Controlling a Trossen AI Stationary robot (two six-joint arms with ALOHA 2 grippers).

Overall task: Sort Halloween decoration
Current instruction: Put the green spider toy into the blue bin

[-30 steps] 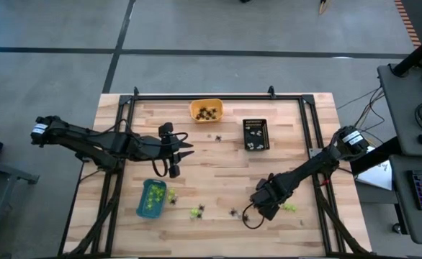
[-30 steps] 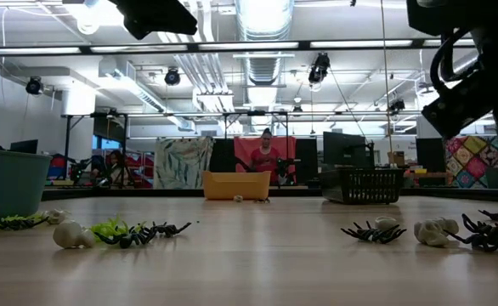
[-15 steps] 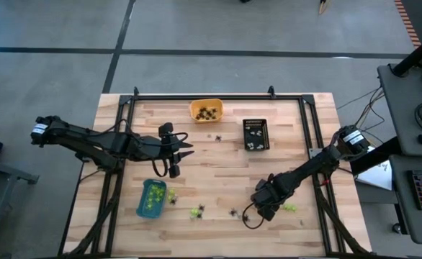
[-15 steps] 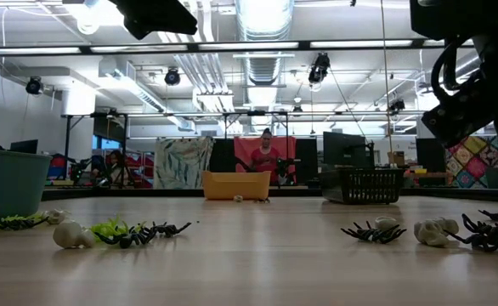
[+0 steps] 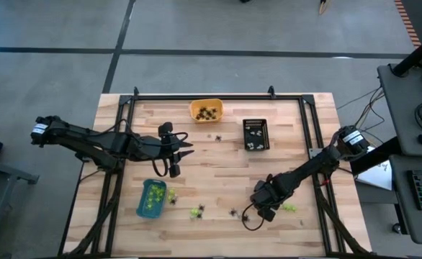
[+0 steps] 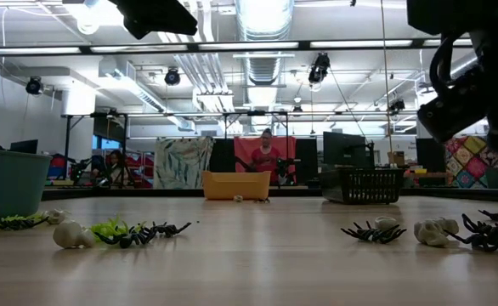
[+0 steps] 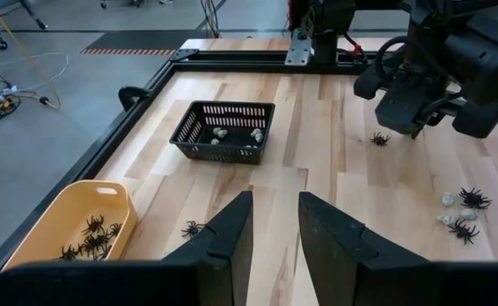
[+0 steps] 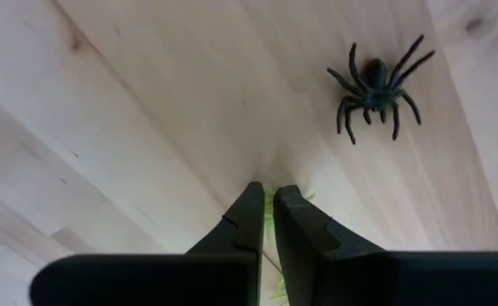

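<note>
The Halloween decoration lies scattered on the near half of the wooden table: a black spider [image 8: 376, 85], a green and black pair [image 5: 196, 211] and whitish pieces [image 6: 434, 231]. My right gripper [image 8: 268, 194] points steeply down at the near right [image 5: 257, 209], shut on a lime-green trinket [image 8: 271, 205] that its fingers mostly hide. My left gripper [image 7: 274, 234] hovers open above the table's left middle [image 5: 176, 154] with nothing between its fingers. My right gripper pinches a sliver of the lime-green trinket [image 8: 270, 206] between its two fingertips. The fingers come from above, pointing steeply down at the tabletop. They cover most of the trinket, so which part they have cannot be told, nor whether it is off the wood.
A blue tray [image 5: 140, 198] with green pieces stands near left. An orange tray [image 5: 194, 108] with black spiders is at the far middle, and a black basket [image 5: 255, 122] with whitish pieces beside it. A lone spider [image 5: 217, 137] lies between them. A black rail frames the table.
My right hand has closed in place above the near right of the table; nothing else has moved.
</note>
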